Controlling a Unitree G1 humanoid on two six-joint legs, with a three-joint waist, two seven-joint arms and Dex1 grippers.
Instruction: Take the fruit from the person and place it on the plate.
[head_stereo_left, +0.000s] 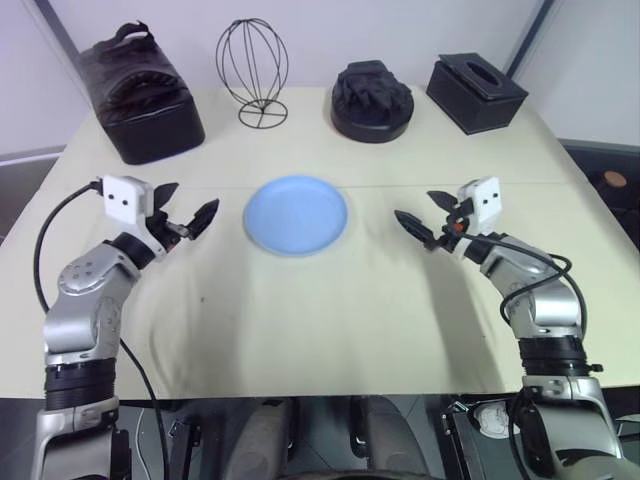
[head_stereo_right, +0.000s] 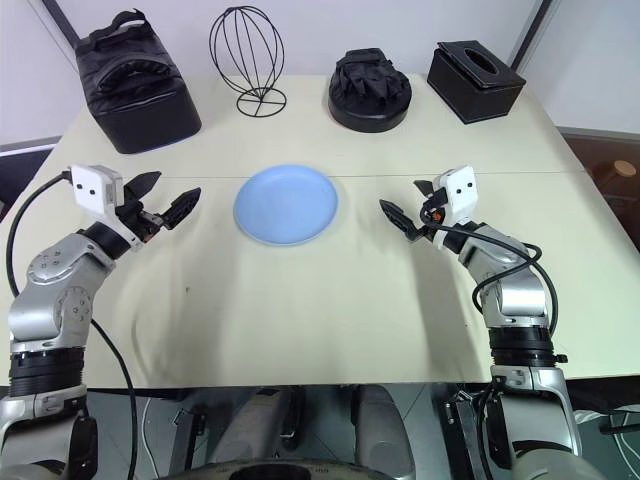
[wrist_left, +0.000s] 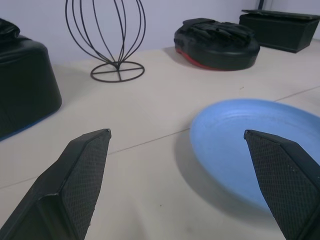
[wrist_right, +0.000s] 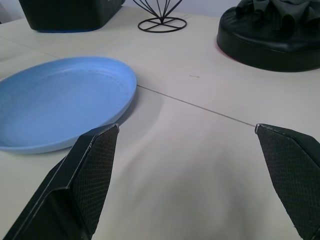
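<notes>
The round, flat light blue plate (head_stereo_left: 296, 215) lies midway between the left gripper (head_stereo_left: 187, 212) and right gripper (head_stereo_left: 425, 220), both with fingers spread apart, neither arm nearer.

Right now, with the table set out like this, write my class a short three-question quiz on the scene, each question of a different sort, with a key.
1. True or false: the blue plate has a fruit on it.
2. Multiple choice: what stands at the back of the table between the black bag and the round black dome? A) a wire stand B) a cup C) a book
3. Fill in: both the left tool and the right tool are ____, holding nothing.

Key
1. False; the plate is bare.
2. A, the wire stand.
3. Open.
</notes>
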